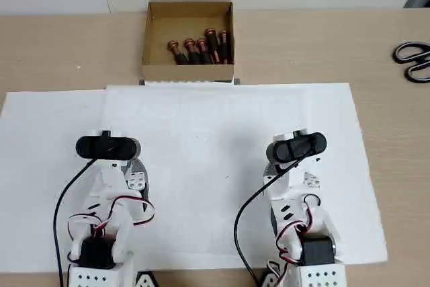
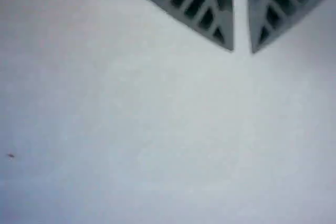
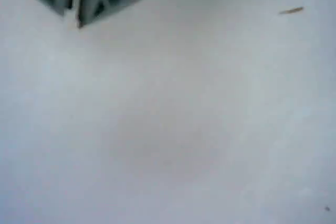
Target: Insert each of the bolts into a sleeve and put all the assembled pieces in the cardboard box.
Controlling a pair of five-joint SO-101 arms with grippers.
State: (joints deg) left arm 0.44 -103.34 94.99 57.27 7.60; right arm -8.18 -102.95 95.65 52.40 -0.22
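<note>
High view: assembled pieces [image 1: 200, 50] lying inside cardboard box [image 1: 188, 72]. Left gripper [image 2: 241, 51], right gripper [image 3: 75, 22] well short of box, closed to a slit, empty. Likely risk: loosely seated pieces separating if box bumped.

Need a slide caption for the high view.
Assembled pieces lie in the cardboard box beyond the white sheet; one arm and the other arm rest folded at its near edge.
</note>
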